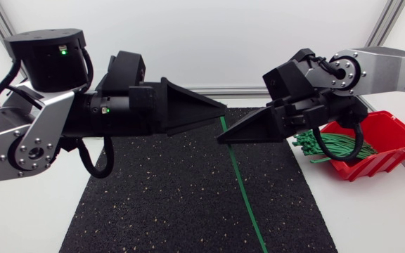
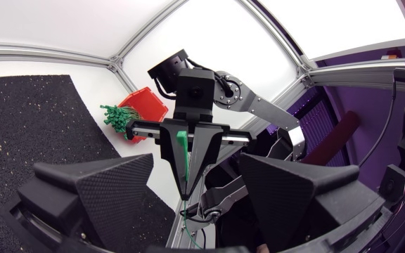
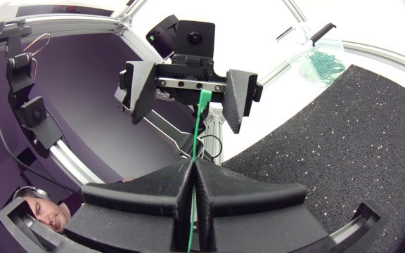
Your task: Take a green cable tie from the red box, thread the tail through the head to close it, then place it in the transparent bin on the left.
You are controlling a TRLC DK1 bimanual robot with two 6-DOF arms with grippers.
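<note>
A long green cable tie [image 1: 241, 183] hangs over the black mat, with my right gripper [image 1: 220, 138] shut on its upper part. In the right wrist view the tie [image 3: 200, 119] runs up from between the closed fingers [image 3: 193, 169] into the gap of my left gripper [image 3: 188, 95]. My left gripper [image 1: 220, 114] faces the right one tip to tip, just above it. Its fingers stand open on either side of the tie's end [image 2: 180, 138] and do not touch it. The red box [image 1: 389, 137] at the right holds a bundle of green ties [image 1: 329, 144]. A transparent bin [image 3: 322, 60] with green ties lies beyond the mat.
The black mat [image 1: 174, 197] covers the middle of the white table. Both arms meet above its far part. Several ties spill over the red box's [image 2: 146, 105] left rim [image 2: 118, 116]. A metal frame rail runs along the table's back edge.
</note>
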